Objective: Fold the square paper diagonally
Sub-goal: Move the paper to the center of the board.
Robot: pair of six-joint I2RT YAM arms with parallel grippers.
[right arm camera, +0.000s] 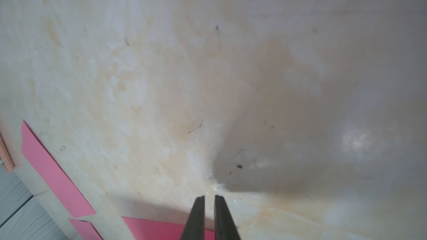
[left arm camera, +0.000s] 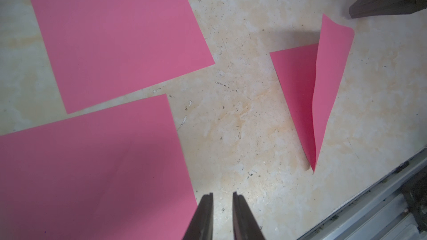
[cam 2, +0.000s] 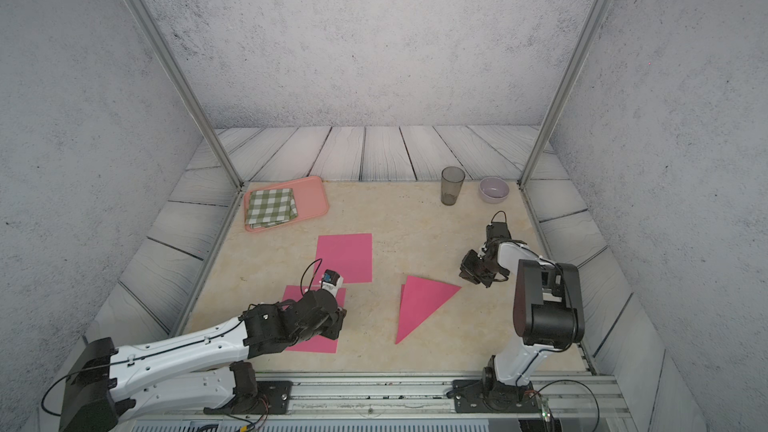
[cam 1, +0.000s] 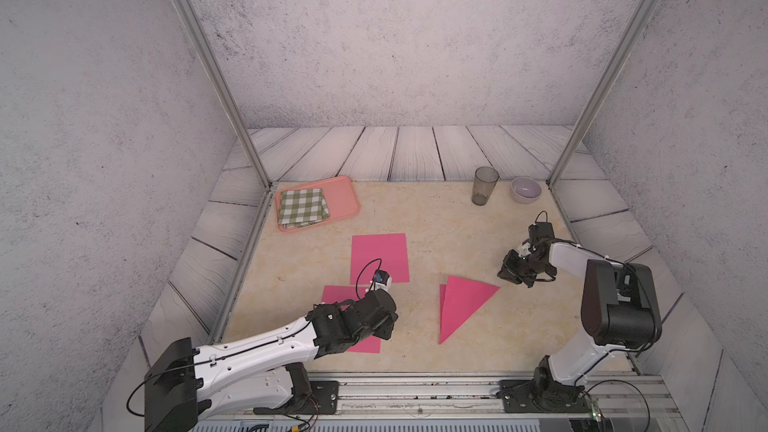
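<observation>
Starting at the left gripper (left arm camera: 223, 195), note jaws parted by a narrow gap, with bare table (left arm camera: 242, 135) showing between them and nothing clamped. Place it above the table, at the edge of the near flat pink sheet (left arm camera: 92, 169), to the left of the folded paper (left arm camera: 328, 84) and well clear of it. Read the right gripper (right arm camera: 209, 196) the same way: jaws a slim gap apart, nothing gripped, tips above bare table. Place it just past the right-hand corner of the folded paper, near but not touching.

Find the folded paper, the task item, lying on the table between the two grippers as a pink triangle, long point toward the base rail (cam 1: 415, 388). Note the upper layer lifted slightly at the end nearest the right gripper, and a sliver of the lower layer exposed along the left edge.

Find the far flat pink sheet (cam 1: 379, 257) left of the folded paper and farther back, separated from the near flat pink sheet by a thin strip of table in the left wrist view. Find the salmon tray (cam 1: 345, 197), carrying a green checked cloth (cam 1: 302, 207), well back and left of the folded paper. Find the grey cup (cam 1: 484, 187) and the pale bowl (cam 1: 525, 189) side by side, well back and right of it.
</observation>
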